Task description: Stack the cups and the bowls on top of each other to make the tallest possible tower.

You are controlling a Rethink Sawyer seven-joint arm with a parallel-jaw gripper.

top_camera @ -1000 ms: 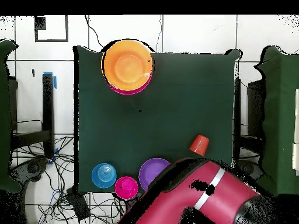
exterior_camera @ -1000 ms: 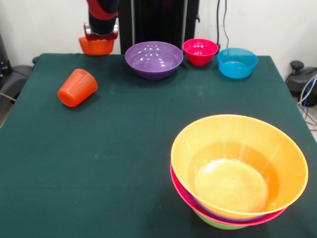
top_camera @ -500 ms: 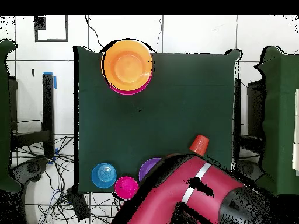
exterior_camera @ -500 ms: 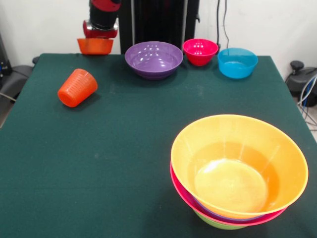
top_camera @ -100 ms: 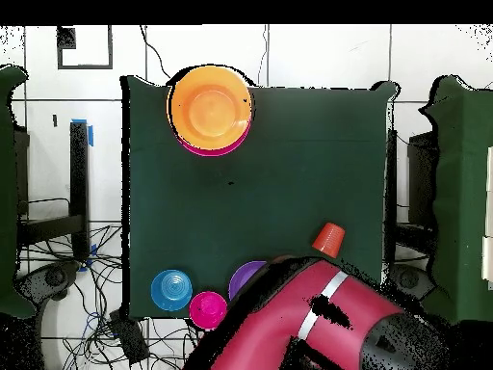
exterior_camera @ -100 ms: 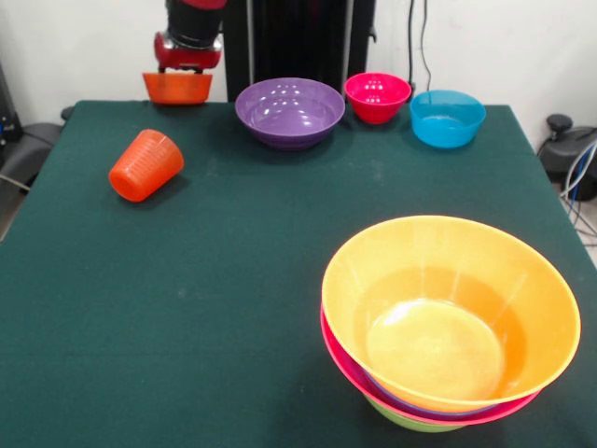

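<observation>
Centre of worktop (exterior_camera @ -100 ms: pixel 233 280): we are seeing it lying open.
Far edge: purple bowl (exterior_camera @ -100 ms: pixel 289 112), magenta-red bowl (exterior_camera @ -100 ms: pixel 377 97), blue bowl (exterior_camera @ -100 ms: pixel 447 118) are blocking.
Near corner: tower (exterior_camera @ -100 ms: pixel 448 322) is blocking.

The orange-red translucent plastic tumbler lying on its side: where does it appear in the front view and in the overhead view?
Front view: the orange-red translucent plastic tumbler lies on its side at the left of the green table.
Overhead view: it shows right of centre, low on the table, just above the red arm.
Shared landmark: the glossy purple plastic bowl, partly hidden by the arm in the overhead view.
</observation>
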